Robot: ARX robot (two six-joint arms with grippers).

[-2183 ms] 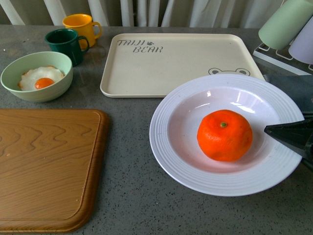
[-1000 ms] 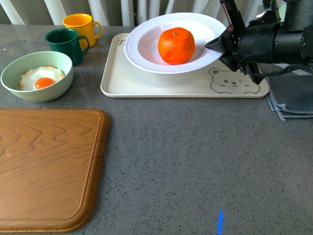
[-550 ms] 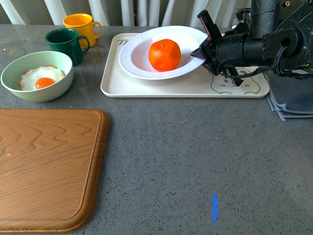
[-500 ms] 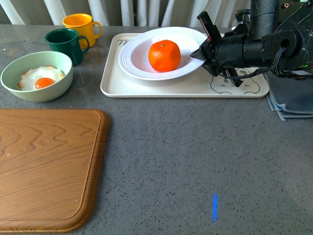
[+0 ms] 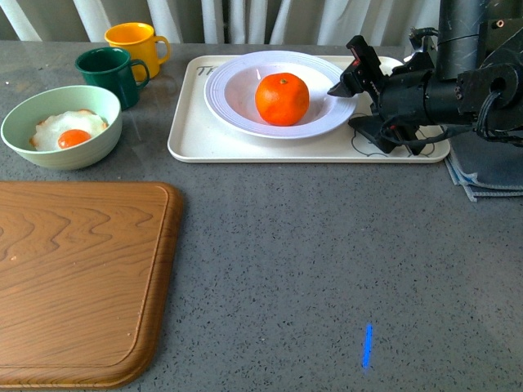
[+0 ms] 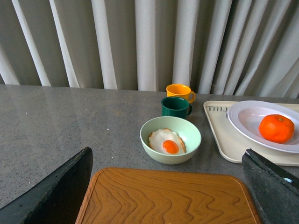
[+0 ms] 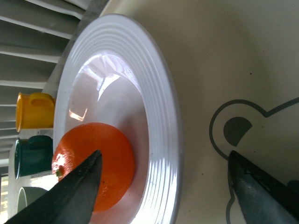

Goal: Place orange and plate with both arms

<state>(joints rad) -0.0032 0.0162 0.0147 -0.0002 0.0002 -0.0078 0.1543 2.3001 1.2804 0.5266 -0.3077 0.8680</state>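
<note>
Plate [image 5: 221, 98] on tray [image 5: 245, 148], grey table [image 5: 327, 245] (curtains [image 6: 145, 42] behind).

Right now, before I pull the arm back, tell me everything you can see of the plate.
The plate is large, round, white and glossy, deep in the middle, with a wide rim of concentric ridges; glazed ceramic or hard plastic by its look. It sits level on the cream tray, partly covering the lettering. The orange rests in its well. The right gripper is open, its fingers straddling the plate's right rim; neither seems to press on it.
</note>
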